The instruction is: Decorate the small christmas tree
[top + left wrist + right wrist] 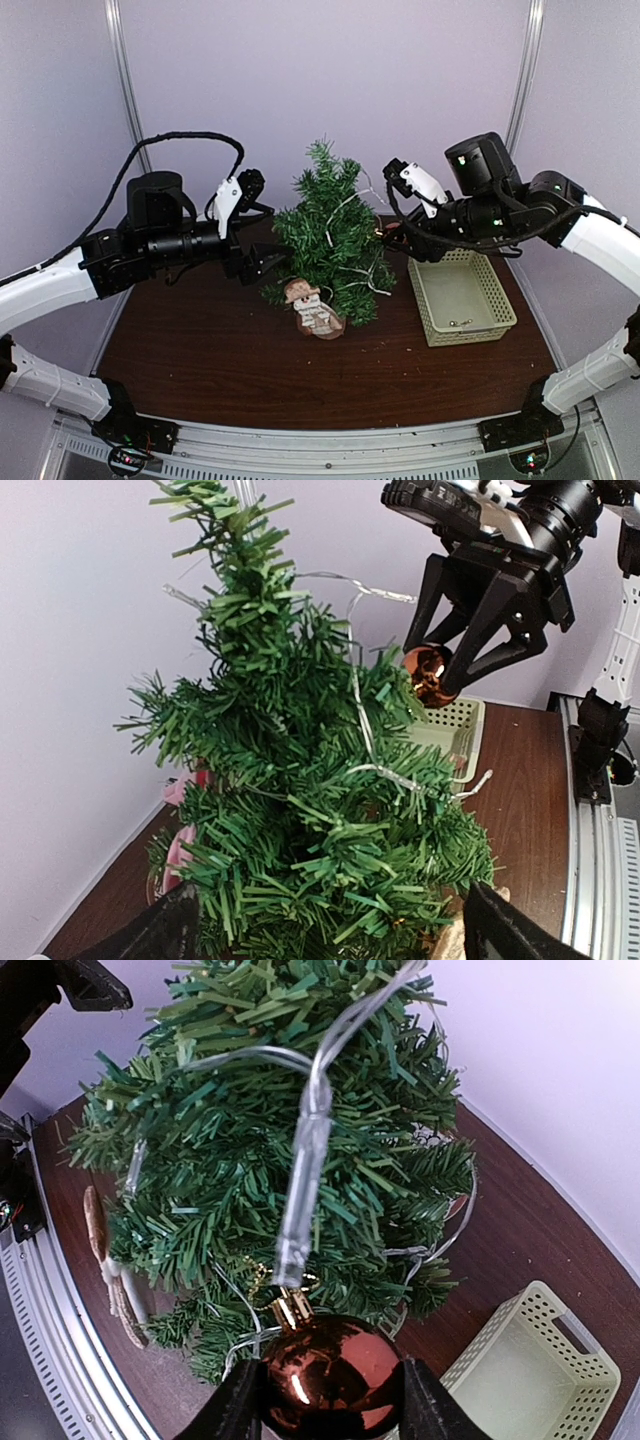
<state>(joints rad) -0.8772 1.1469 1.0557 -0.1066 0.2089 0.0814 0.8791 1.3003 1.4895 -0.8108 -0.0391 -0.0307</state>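
The small christmas tree (328,232) stands at the back middle of the brown table, with a clear light string (305,1150) draped over its dark green branches. My right gripper (332,1400) is shut on a shiny copper-brown ball ornament (330,1375). It holds the ball against the tree's upper right side, gold cap toward the branches. From the left wrist view that ball (428,672) shows between the right gripper's black fingers (470,630). My left gripper (330,935) is open, its fingers spread either side of the tree's lower left branches (300,810).
A pale green basket (455,285) sits right of the tree, with a small item in its near end. A beige snowman figure (313,308) leans at the tree's front foot. Something pink (185,825) shows behind the tree. White walls close off the back.
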